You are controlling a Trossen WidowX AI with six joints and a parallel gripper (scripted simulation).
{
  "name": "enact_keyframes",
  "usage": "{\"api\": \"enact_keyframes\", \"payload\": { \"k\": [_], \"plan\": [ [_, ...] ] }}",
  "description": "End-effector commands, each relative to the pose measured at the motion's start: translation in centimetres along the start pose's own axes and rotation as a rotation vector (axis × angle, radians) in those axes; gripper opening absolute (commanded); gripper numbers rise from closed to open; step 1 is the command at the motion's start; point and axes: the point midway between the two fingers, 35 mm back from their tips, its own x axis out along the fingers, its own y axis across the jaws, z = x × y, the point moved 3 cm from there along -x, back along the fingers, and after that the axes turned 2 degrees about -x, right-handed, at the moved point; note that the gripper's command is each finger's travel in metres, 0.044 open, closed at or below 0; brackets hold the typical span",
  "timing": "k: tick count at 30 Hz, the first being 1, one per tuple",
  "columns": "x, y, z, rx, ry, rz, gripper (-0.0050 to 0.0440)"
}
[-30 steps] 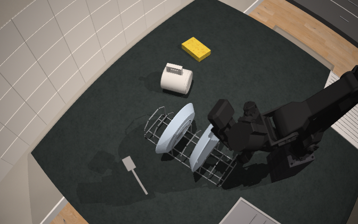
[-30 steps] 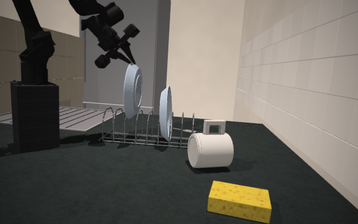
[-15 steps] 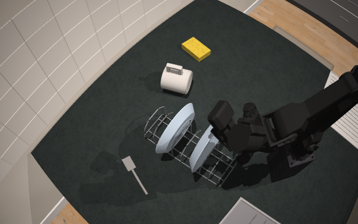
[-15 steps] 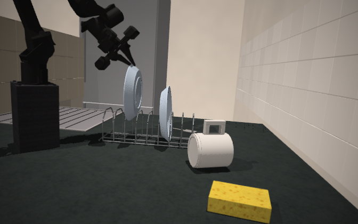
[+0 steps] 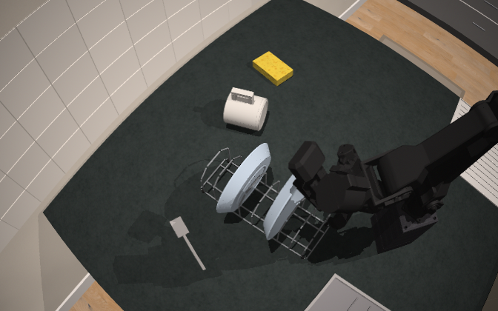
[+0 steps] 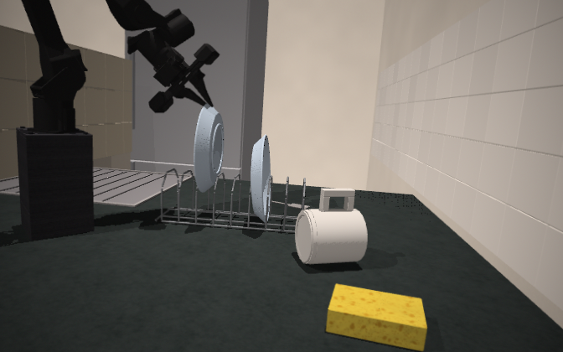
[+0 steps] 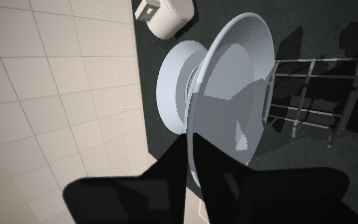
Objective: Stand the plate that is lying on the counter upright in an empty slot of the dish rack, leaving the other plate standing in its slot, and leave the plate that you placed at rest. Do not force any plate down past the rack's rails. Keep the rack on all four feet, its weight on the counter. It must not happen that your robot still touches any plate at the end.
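Gripping the top rim of a pale blue plate [image 6: 208, 147], your gripper [image 6: 208, 103] has its fingers closed thin on the rim edge; the wrist view shows one dark finger on each face of the plate. The plate hangs near upright, slightly tilted, with its lower edge down among the wires of the dish rack [image 6: 169, 174], toward the end of the rack nearest the arm's black pedestal [image 6: 54, 184]. You cannot tell from these views whether the lower edge rests on the rack's rails or hangs just above them.

The second plate [image 6: 260, 178] stands in its own slot further along the rack, toward the mug, leaning a little. Several wire dividers separate the two plates; they are apart, not touching.

The rack sits on the dark bench [image 6: 167, 285], and its base rails look level in the exterior view.

Other items on the bench:
- white mug [image 5: 245, 111] on its side, handle up, near the far end of the rack
- yellow sponge [image 5: 273, 67], beyond the mug
- spatula [image 5: 186, 239] lying flat, well apart from the rack
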Motion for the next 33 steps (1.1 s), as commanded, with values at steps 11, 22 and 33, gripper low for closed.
{"api": "enact_keyframes", "payload": {
  "k": [11, 22, 33],
  "plan": [
    [0.43, -0.31, 0.0, 0.002, -0.002, 0.009, 0.0],
    [0.71, -0.61, -0.01, 0.002, -0.002, 0.009, 0.0],
    [0.99, -0.92, -0.02, 0.002, -0.002, 0.009, 0.0]
  ]
}}
